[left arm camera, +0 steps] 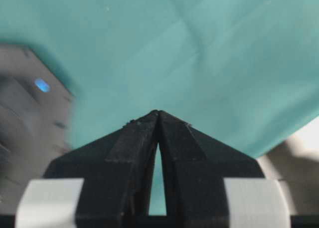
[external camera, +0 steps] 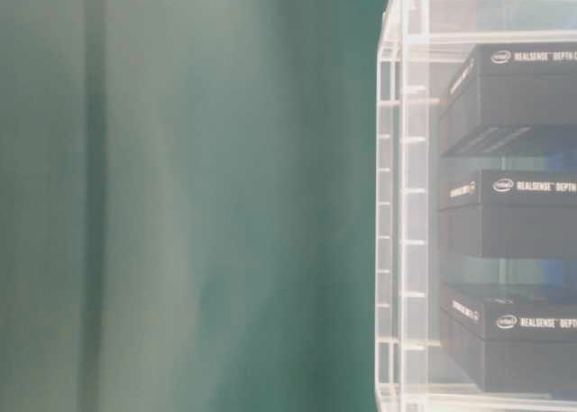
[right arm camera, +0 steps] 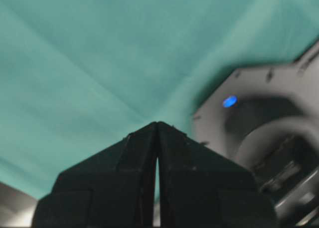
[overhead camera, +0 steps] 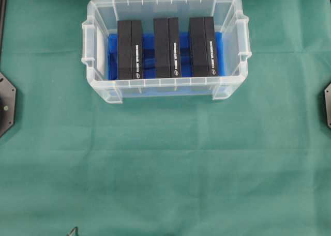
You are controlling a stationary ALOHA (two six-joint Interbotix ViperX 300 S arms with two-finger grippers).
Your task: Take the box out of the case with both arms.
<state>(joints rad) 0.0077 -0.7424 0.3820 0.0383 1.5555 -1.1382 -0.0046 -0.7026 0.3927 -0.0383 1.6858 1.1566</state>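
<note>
The clear plastic case (overhead camera: pixel 98 45) stands at the back middle of the green cloth, its floor lined with a blue sheet (overhead camera: pixel 147 52). Three black boxes stand side by side inside: left box (overhead camera: pixel 129 49), middle box (overhead camera: pixel 166 46), right box (overhead camera: pixel 202 45). The table-level view shows the case's wall (external camera: pixel 401 205) and the boxes (external camera: pixel 518 214) through it. Neither gripper shows in the overhead view. My left gripper (left arm camera: pixel 158 113) is shut and empty above bare cloth. My right gripper (right arm camera: pixel 157 124) is shut and empty too, also far from the case.
The arm bases sit at the table's edges, the left base (overhead camera: pixel 6 103) and the right base (overhead camera: pixel 327 104). Each wrist view shows a base with a blue light beside the gripper, the left one (left arm camera: pixel 30 118) and the right one (right arm camera: pixel 259 123). Green cloth (overhead camera: pixel 165 174) covers the table.
</note>
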